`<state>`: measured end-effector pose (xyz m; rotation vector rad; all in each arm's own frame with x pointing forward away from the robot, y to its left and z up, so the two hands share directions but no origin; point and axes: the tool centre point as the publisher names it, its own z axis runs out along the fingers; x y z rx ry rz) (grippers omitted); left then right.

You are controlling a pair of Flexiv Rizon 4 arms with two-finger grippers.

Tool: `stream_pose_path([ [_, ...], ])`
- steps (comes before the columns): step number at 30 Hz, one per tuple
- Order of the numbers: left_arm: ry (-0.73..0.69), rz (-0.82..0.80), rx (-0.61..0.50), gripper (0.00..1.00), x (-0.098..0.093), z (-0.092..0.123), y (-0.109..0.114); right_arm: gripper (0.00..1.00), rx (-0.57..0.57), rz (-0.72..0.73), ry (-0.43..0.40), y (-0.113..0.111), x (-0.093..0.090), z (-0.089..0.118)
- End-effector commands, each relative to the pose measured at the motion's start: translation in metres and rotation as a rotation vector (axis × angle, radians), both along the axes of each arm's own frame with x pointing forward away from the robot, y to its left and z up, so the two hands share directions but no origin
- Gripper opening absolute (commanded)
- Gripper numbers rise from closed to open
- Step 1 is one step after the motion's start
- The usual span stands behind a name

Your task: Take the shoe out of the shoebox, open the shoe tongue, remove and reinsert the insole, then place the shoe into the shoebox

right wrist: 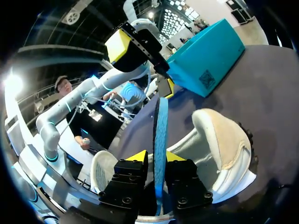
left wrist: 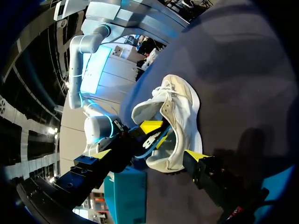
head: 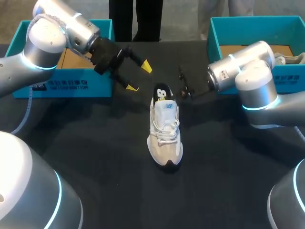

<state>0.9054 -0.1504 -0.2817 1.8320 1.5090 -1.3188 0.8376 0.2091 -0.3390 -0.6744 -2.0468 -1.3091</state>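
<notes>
Mid insole step, I judge: my right gripper is slightly open around the insole at the shoe opening, left gripper gapes empty; next, feed it in toe-first

Dark tabletop. Near the middle, a white sneaker upright on its sole, toe toward the near edge. At the far corners, left teal shoebox and right teal shoebox, both open.
</notes>
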Motion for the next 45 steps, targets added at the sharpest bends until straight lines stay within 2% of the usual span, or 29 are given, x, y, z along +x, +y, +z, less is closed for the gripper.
stream_pose_path([
  [1, -0.003, 0.003, 0.002, 1.0, -0.001, 0.0, 0.0, 0.22, -0.009, -0.006, -0.013, -0.004, -0.001, 0.008],
  [15, -0.005, 0.012, 0.005, 1.0, -0.002, 0.0, 0.003, 0.24, -0.025, 0.001, -0.042, -0.011, 0.017, 0.012],
  [20, -0.006, 0.014, 0.008, 1.0, -0.002, 0.0, 0.004, 0.15, -0.022, 0.003, -0.052, -0.009, 0.023, 0.013],
  [23, -0.005, 0.013, 0.007, 1.0, -0.002, 0.0, 0.004, 0.0, -0.021, 0.012, -0.053, -0.007, 0.025, 0.012],
  [27, -0.004, 0.012, 0.007, 1.0, -0.002, 0.0, 0.004, 0.0, -0.02, 0.024, -0.046, -0.003, 0.026, 0.009],
  [32, -0.004, 0.011, 0.007, 1.0, -0.002, 0.0, 0.004, 0.0, -0.025, 0.043, -0.025, -0.001, 0.023, 0.005],
  [45, -0.001, 0.008, 0.009, 1.0, -0.002, -0.001, 0.003, 0.0, -0.046, 0.068, 0.056, 0.003, -0.003, -0.004],
])
